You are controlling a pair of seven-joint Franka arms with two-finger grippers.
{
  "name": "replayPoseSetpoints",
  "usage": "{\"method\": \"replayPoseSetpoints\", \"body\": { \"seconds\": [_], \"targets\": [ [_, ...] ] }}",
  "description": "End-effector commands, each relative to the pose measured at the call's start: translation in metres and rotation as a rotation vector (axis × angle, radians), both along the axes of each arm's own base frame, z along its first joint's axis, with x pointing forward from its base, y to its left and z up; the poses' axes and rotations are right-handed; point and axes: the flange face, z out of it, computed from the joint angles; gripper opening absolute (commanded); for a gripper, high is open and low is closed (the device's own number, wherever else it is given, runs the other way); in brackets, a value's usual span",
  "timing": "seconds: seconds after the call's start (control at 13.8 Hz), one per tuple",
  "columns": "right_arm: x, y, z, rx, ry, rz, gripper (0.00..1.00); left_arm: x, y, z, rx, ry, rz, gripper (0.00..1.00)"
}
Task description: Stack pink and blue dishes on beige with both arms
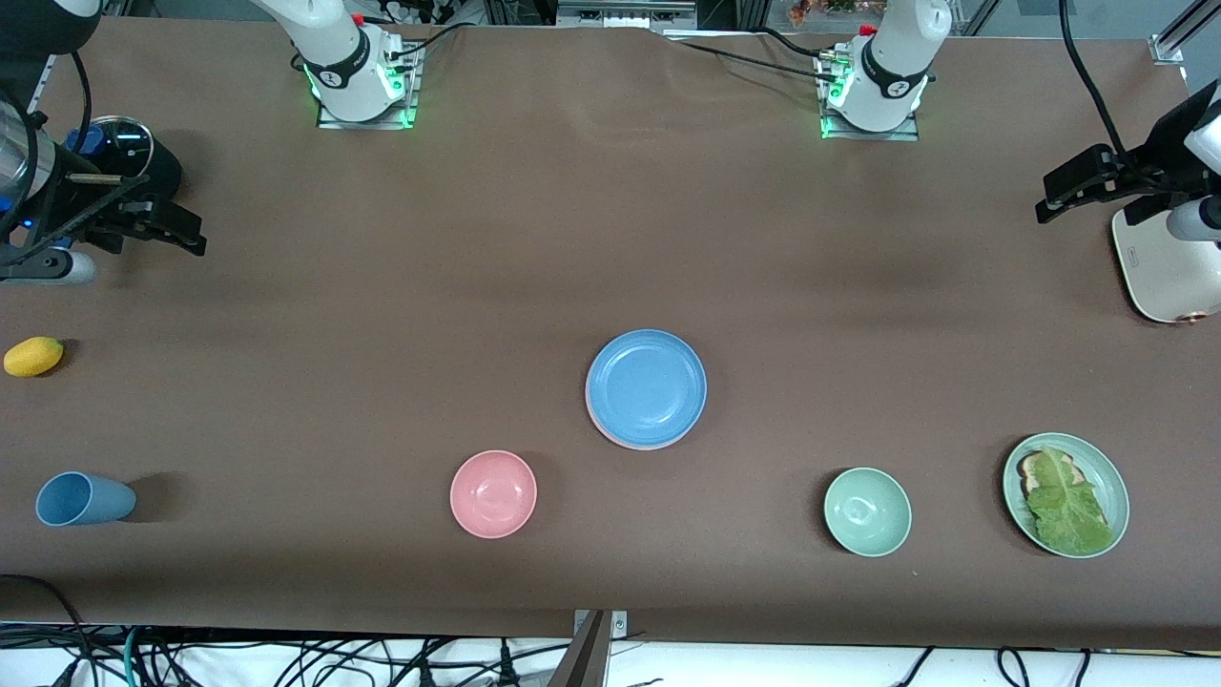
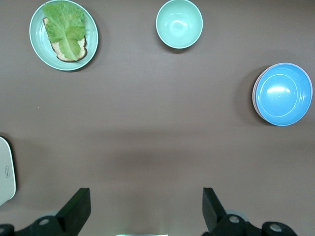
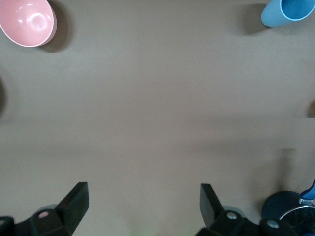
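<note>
A: Where do the dishes sit?

B: The blue plate (image 1: 647,386) lies at the middle of the table, on top of the pink plate (image 1: 625,441), of which only a thin salmon rim shows along the edge nearer the front camera. The left wrist view shows the same: the blue plate (image 2: 283,93) with a pink sliver at its rim. I cannot make out a beige plate beneath them.

A: And the arms?

B: Both wait, pulled back to the ends of the table. The left gripper (image 1: 1078,186) hangs over the left arm's end, beside the cream appliance (image 1: 1164,272), holding nothing. In its wrist view the left gripper (image 2: 145,209) has its fingers (image 2: 78,206) spread wide over bare brown table (image 2: 147,128). The right gripper (image 1: 167,229) hangs over the right arm's end, also spread wide and holding nothing, as its own view of the right gripper (image 3: 142,206) shows.

A: What else is around?

B: Nearer the front camera than the stack, a pink bowl (image 1: 493,493) toward the right arm's end and a green bowl (image 1: 867,510) toward the left arm's. Farther toward the left arm's end, a green plate (image 1: 1107,477) carries toast under a lettuce leaf (image 1: 1066,506). At the right arm's end are an upright blue cup (image 1: 81,499) and a yellow lemon (image 1: 33,356).
</note>
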Motion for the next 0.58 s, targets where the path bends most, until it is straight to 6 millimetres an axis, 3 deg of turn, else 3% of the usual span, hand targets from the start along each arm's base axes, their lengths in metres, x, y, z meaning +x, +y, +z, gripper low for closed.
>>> {"method": "replayPoseSetpoints", "body": {
  "seconds": [0.0,0.51],
  "targets": [
    [0.0048,-0.0029,0.0041,-0.011,-0.011,0.004,1.0,0.0026,0.0008,0.0067,-0.01,-0.008,-0.011,1.0],
    [0.0026,0.0013,0.0026,-0.012,0.002,0.011,1.0,0.0032,0.0031,0.0058,-0.011,-0.007,-0.007,1.0]
  ]
}}
